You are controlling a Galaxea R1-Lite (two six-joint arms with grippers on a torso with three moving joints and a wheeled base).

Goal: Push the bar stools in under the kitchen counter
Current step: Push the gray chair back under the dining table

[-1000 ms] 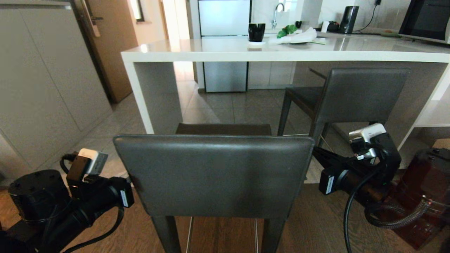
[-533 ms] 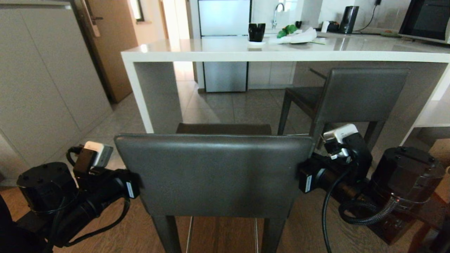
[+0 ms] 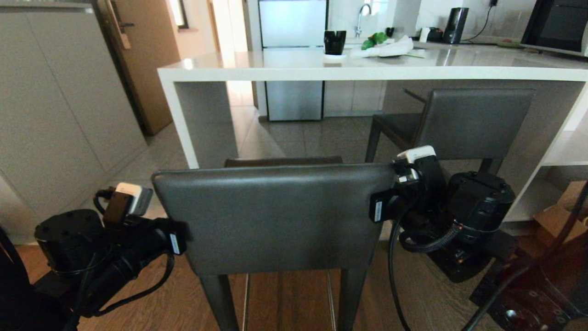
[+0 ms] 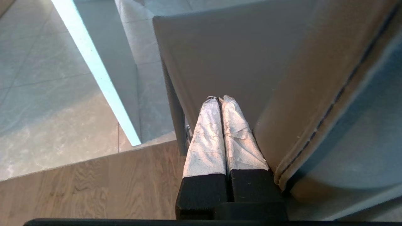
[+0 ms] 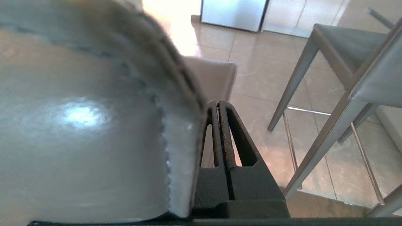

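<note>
The near bar stool (image 3: 275, 216) stands in front of me, its dark grey backrest facing me and its seat (image 3: 282, 161) short of the kitchen counter (image 3: 367, 72). My left gripper (image 4: 219, 99) is shut and empty, lying along the left edge of that backrest (image 4: 238, 62). On the other side, my right gripper (image 5: 216, 103) is shut and empty, pressed beside the backrest's right edge (image 5: 176, 138). The second bar stool (image 3: 473, 122) sits at the right, its seat partly under the counter.
A black cup (image 3: 335, 42), a white cloth with green leaves (image 3: 388, 47) and a kettle (image 3: 457, 25) stand on the counter. The counter's white side leg (image 3: 183, 124) is ahead on the left, cabinet doors (image 3: 59, 115) further left, and a cardboard box (image 3: 567, 204) at the right.
Both arms have closed in on the near stool's backrest; the right one swung left to its edge. The stool has shifted a little toward the counter.
</note>
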